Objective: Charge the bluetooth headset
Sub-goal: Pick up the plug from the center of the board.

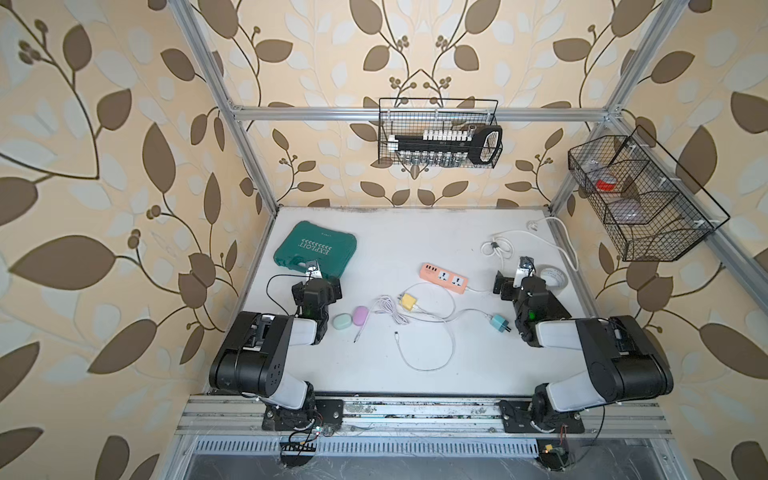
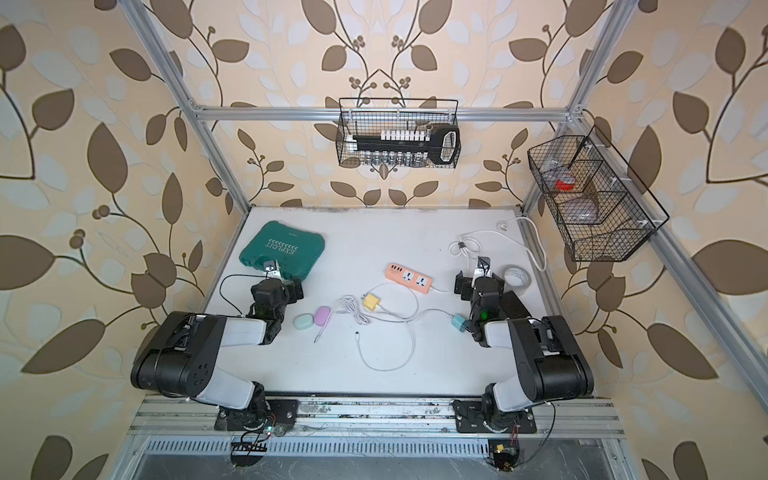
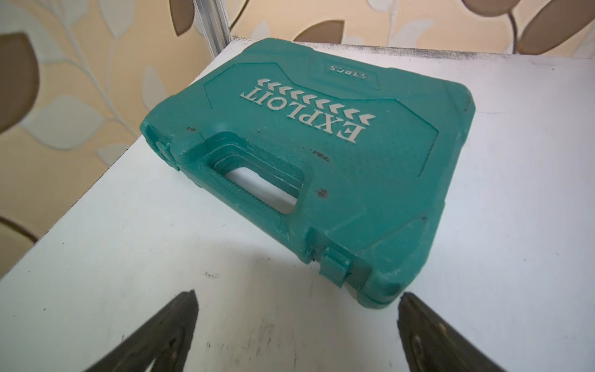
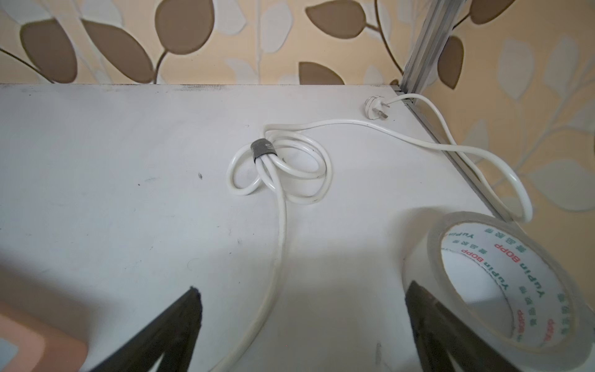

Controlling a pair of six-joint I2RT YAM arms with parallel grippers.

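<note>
Two small earbud-style cases, one mint green [image 1: 343, 321] and one pink [image 1: 361, 314], lie side by side at the table's left-middle; which of them is the bluetooth headset I cannot tell. To their right lie tangled white cables, a yellow charger plug [image 1: 408, 302] and a blue charger plug [image 1: 497, 322]. An orange power strip [image 1: 444, 277] sits behind them. My left gripper [image 1: 312, 270] [image 3: 297, 294] is open and empty, near the corner of a green tool case [image 3: 322, 154]. My right gripper [image 1: 524, 266] [image 4: 302, 288] is open and empty over the strip's white cord [image 4: 280, 225].
The green tool case [image 1: 316, 248] lies at the back left. A roll of clear tape [image 4: 502, 277] stands beside my right gripper. The strip's cord is coiled [image 1: 496, 247] at the back right. Wire baskets [image 1: 438, 133] [image 1: 640, 199] hang on the back and right walls.
</note>
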